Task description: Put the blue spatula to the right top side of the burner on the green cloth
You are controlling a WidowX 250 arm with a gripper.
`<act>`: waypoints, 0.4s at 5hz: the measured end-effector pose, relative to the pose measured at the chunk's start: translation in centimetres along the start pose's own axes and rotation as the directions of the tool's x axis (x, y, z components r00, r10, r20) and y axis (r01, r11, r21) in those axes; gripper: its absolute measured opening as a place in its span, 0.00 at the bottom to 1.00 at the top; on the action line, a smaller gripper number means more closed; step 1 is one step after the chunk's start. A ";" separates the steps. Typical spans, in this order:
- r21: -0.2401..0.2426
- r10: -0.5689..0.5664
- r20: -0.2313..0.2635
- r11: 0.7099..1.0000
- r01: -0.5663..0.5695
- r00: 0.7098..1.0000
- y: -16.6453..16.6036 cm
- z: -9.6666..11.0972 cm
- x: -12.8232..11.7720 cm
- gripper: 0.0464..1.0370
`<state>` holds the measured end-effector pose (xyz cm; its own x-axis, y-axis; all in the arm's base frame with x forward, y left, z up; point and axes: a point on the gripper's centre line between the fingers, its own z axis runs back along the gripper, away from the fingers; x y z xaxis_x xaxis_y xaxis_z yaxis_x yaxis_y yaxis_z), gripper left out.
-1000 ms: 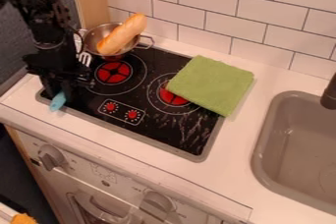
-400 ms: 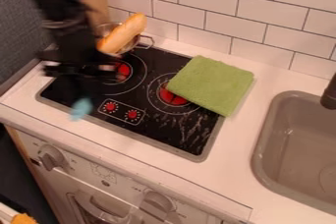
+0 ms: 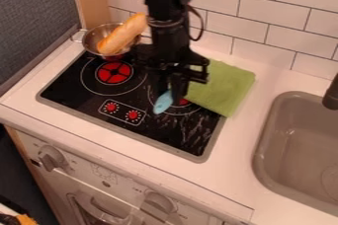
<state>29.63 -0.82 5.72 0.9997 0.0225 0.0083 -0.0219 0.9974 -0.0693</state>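
My gripper (image 3: pixel 168 92) hangs over the right burner (image 3: pixel 185 110), at the left edge of the green cloth (image 3: pixel 228 88). It is shut on the blue spatula (image 3: pixel 163 102), whose blue end points down and a little left from between the fingertips. The rest of the spatula is hidden behind the gripper. The cloth lies flat, partly over the stove's right edge and partly on the counter, with its left part behind the gripper.
A metal pot (image 3: pixel 96 35) holding a bread loaf (image 3: pixel 123 34) stands at the stove's back left. The left burner (image 3: pixel 114 72) and the knob panel (image 3: pixel 122 112) are left of the gripper. A sink (image 3: pixel 267 142) lies at the right; a tiled wall (image 3: pixel 264 12) runs behind.
The gripper has moved right with the blue spatula, from the stove's left edge to over the right burner. The pot, loaf and cloth have stayed in place.
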 end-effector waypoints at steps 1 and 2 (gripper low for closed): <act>0.015 -0.008 0.035 1.000 0.008 0.999 -1.4 -0.7 1.8 0.28; 0.033 0.027 0.109 0.999 -0.031 0.994 -1.4 -0.6 3.3 0.28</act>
<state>32.98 -2.20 5.25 0.9918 0.0566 0.1147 -0.0527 0.9979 -0.0365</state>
